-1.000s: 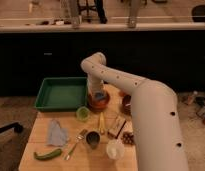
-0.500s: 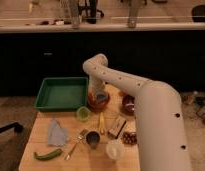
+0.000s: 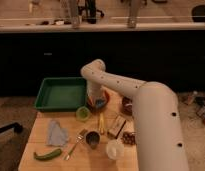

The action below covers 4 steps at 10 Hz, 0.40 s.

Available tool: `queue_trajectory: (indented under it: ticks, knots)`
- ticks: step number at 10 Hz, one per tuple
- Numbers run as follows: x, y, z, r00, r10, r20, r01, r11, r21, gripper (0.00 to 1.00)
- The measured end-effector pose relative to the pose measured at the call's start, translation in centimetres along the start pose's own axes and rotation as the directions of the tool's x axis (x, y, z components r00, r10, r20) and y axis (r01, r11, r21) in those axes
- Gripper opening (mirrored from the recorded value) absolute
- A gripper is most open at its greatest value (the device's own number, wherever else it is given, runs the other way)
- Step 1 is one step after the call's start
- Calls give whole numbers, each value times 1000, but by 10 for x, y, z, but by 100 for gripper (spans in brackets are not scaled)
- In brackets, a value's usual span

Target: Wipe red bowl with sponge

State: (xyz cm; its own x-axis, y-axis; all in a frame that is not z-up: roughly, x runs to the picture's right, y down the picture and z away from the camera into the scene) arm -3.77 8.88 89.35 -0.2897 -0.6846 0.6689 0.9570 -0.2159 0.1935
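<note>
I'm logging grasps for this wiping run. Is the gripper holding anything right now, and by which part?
It cannot be told. The gripper is down in the red bowl, beside the green tray; something bluish shows at its tip, but the hold itself is hidden.

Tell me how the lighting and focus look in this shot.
Camera view: dim and soft throughout; the table is lit, dark cabinets behind; the gripper is down in the red bowl, detail there smeared.
</note>
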Motion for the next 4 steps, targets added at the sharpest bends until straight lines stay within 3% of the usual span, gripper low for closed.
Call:
queue_trajectory:
  ticks: [4]
  knots:
    - [26, -34, -5, 999, -50, -3, 50, 999, 2, 0]
